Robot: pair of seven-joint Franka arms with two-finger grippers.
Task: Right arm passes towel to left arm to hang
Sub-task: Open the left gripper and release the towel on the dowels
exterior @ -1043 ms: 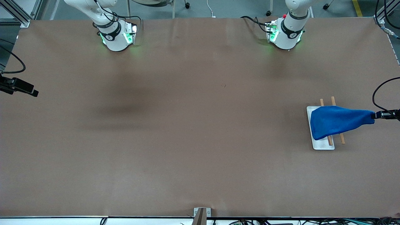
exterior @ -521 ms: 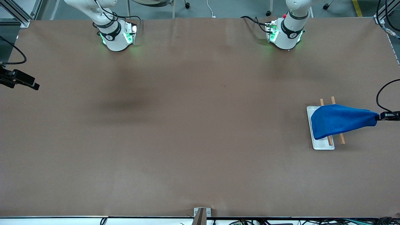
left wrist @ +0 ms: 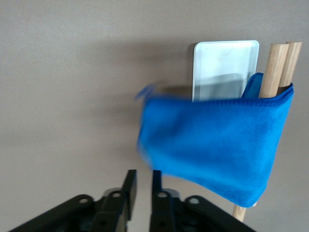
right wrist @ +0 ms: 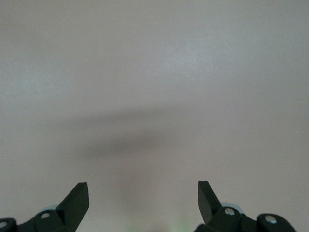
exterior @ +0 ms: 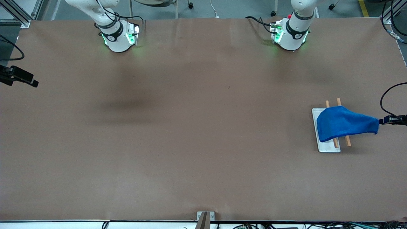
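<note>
The royal-blue towel (exterior: 343,124) hangs draped over two wooden rods (exterior: 348,141) of a small rack with a white base plate (exterior: 327,148), at the left arm's end of the table. My left gripper (exterior: 383,120) is just beside the towel's loose end, apart from it. Its jaws stand slightly apart with nothing between them. In the left wrist view the towel (left wrist: 217,145) hangs from the rods (left wrist: 273,63) ahead of the left gripper (left wrist: 143,173), its edge blurred. My right gripper (exterior: 33,83) is open and empty over bare table at the right arm's end; in its wrist view (right wrist: 143,186) only table shows.
The left arm's base (exterior: 291,35) and the right arm's base (exterior: 119,38) stand along the table's edge farthest from the front camera. A small metal bracket (exterior: 205,218) sits at the edge nearest that camera. A black cable (exterior: 389,95) loops above the left gripper.
My left gripper has let go of the towel's end, which has dropped back toward the rack. My right gripper has drifted a little toward the bases' side of the table.
</note>
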